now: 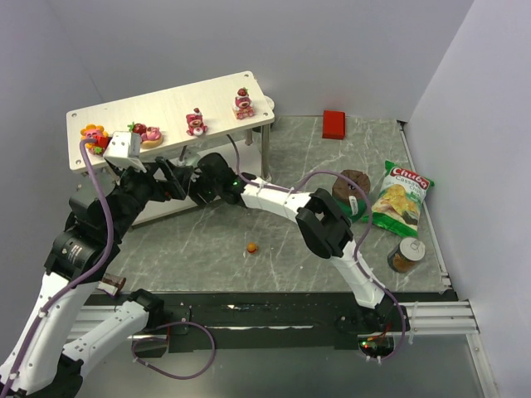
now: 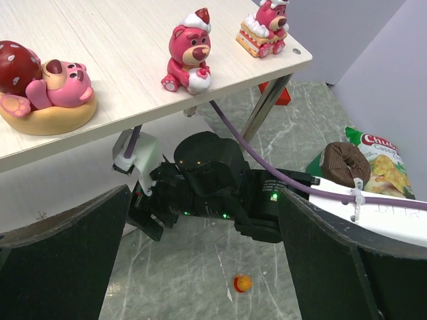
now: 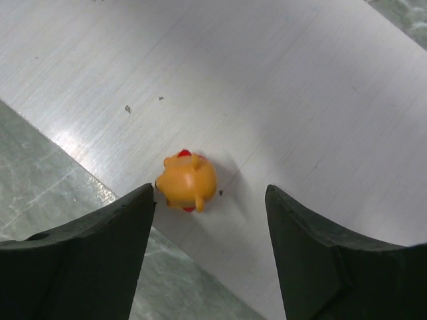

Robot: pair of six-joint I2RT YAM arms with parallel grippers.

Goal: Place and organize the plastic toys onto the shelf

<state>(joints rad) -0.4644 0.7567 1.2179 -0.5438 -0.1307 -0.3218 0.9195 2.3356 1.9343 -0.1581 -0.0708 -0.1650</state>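
Note:
On the top board of the shelf (image 1: pixel 170 106) stand three pink-red bear toys (image 1: pixel 243 103) (image 1: pixel 197 122) (image 1: pixel 149 133) and an orange flower-faced one (image 1: pixel 94 133). My right gripper (image 3: pixel 211 193) reaches under that board and is open over the lower board (image 3: pixel 300 100). A tiny orange bear (image 3: pixel 187 181) lies there near the board's edge, close against the left finger, with a wide gap to the other. Another tiny orange bear (image 1: pixel 251 246) (image 2: pixel 243 283) lies on the table. My left gripper (image 2: pixel 203 260) hangs open and holds nothing, by the shelf's front and above the right wrist (image 2: pixel 207 177).
A red block (image 1: pixel 333 123) sits at the back. A brown-and-green cylinder (image 1: pixel 353 186), a green chips bag (image 1: pixel 401 197) and a small jar (image 1: pixel 406 255) stand to the right. The shelf's metal leg (image 1: pixel 265 151) is behind the right arm.

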